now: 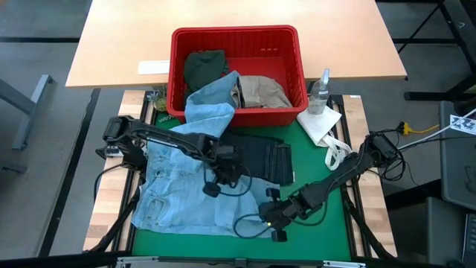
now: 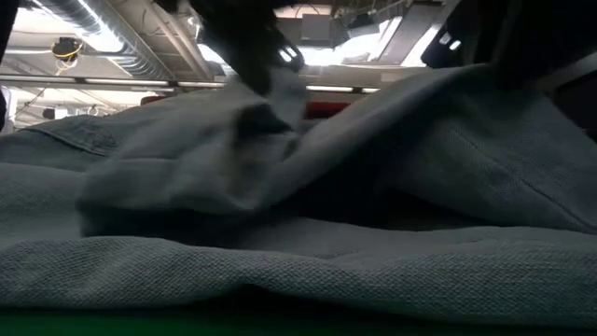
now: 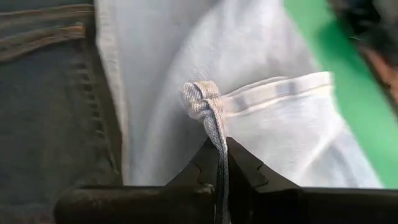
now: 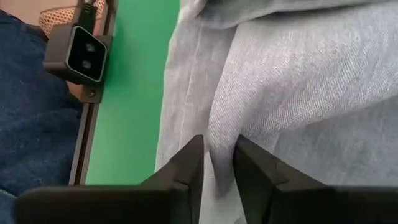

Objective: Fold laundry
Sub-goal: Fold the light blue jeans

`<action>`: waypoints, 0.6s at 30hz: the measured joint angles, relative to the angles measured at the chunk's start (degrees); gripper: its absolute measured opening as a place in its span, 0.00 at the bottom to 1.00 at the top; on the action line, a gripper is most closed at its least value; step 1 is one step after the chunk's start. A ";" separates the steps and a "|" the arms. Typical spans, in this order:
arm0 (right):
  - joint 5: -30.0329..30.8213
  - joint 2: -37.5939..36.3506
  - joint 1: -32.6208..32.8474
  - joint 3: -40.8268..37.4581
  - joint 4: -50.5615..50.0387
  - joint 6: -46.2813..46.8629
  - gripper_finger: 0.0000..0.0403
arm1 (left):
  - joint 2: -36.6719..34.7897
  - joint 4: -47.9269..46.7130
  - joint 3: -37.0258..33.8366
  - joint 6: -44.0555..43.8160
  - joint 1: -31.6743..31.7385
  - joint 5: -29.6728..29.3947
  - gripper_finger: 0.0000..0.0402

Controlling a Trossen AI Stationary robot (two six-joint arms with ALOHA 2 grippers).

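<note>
Left gripper (image 3: pixel 217 163) pinched tight on a fold of light blue denim (image 1: pixel 178 190), mid-bench. Right gripper (image 4: pixel 217 163) nearly closed around the denim's near-right edge, probably gripping it. Both arms reaching in low.

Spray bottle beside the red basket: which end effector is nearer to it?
Right. The right end effector sits well below the spray bottle, toward the table's front; the left end effector lies farther left.

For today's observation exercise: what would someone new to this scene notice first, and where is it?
The light blue denim sprawls over the green mat at the table's near side, one end trailing into the red basket behind it. Both grippers are on it: the left gripper is shut on a pinched fold, and the right gripper straddles a ridge of the cloth near the front edge.
</note>
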 joint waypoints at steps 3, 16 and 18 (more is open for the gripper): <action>1.69 0.28 1.21 0.00 -0.14 0.44 0.18 | -2.41 -4.38 0.06 1.93 0.00 2.44 0.01; -6.57 8.23 2.39 0.02 8.06 0.76 0.15 | -4.37 -15.78 0.06 1.65 0.01 6.32 0.01; -7.53 8.44 2.42 0.02 8.76 0.76 0.15 | -4.37 -16.01 0.06 1.61 0.00 9.54 0.01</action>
